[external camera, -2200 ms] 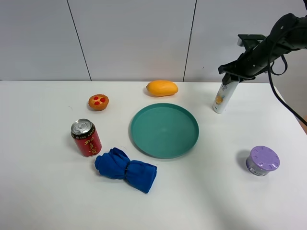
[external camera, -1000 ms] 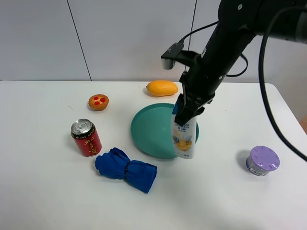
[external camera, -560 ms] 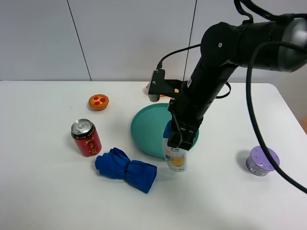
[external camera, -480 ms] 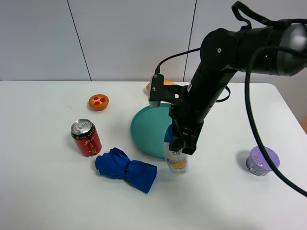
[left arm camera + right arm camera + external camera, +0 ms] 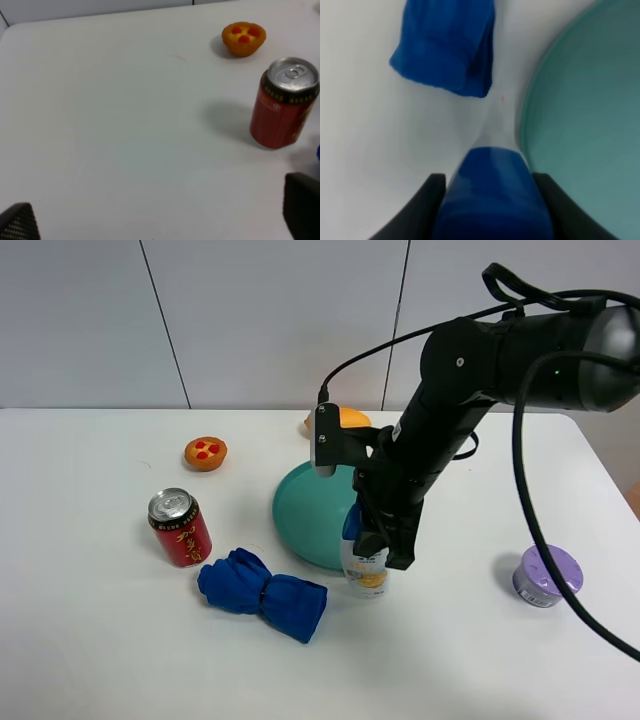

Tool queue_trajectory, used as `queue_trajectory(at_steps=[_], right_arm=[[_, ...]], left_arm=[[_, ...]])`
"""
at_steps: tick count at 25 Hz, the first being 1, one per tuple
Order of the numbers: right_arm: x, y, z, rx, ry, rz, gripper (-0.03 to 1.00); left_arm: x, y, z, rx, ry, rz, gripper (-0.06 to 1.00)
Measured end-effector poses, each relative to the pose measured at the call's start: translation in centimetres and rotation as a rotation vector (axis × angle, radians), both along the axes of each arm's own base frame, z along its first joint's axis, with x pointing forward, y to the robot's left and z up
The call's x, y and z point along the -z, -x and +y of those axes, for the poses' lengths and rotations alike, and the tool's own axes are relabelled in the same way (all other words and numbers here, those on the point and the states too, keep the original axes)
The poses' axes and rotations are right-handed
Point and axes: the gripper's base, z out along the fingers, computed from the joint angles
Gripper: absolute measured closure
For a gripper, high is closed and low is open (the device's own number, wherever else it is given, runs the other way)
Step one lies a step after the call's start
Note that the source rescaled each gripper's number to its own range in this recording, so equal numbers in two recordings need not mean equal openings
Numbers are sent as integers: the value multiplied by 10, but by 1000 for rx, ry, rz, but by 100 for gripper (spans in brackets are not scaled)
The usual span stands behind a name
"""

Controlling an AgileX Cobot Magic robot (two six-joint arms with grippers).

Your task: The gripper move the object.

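The object, a white bottle (image 5: 367, 575) with a blue cap and an orange-and-blue label, stands upright just off the front rim of the teal plate (image 5: 305, 505), right of the blue cloth (image 5: 264, 595). My right gripper (image 5: 374, 538) reaches down from above and is shut on the bottle's top. I cannot tell whether the bottle's base touches the table. In the right wrist view the blue cap (image 5: 490, 195) sits between the black fingers (image 5: 427, 200). My left gripper (image 5: 160, 220) is open and empty over bare table, and is out of the exterior view.
A red drink can (image 5: 180, 528) stands left of the cloth, also in the left wrist view (image 5: 282, 107). A small tart (image 5: 205, 452) lies at the back left. A mango (image 5: 345, 417) lies behind the plate, partly hidden. A purple-lidded jar (image 5: 546, 575) stands at the right.
The right arm carried the bottle from the back right across the plate to the table by the plate's front rim. In the last half second it barely shifted.
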Motion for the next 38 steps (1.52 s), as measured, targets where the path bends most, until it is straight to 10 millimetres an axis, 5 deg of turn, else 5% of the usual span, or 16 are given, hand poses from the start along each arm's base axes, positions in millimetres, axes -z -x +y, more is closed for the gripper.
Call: queue_trajectory(at_steps=[14, 28, 33, 38], right_arm=[[-1, 0, 0, -31, -1, -12, 94], [-4, 3, -1, -3, -6, 6, 37], [-34, 7, -4, 77, -90, -87, 23], [-83, 21, -4, 125, -254, -273, 19]], left_arm=[[0, 0, 0, 0, 0, 0, -6], [0, 0, 0, 0, 0, 0, -6], [0, 0, 0, 0, 0, 0, -6], [0, 0, 0, 0, 0, 0, -6]])
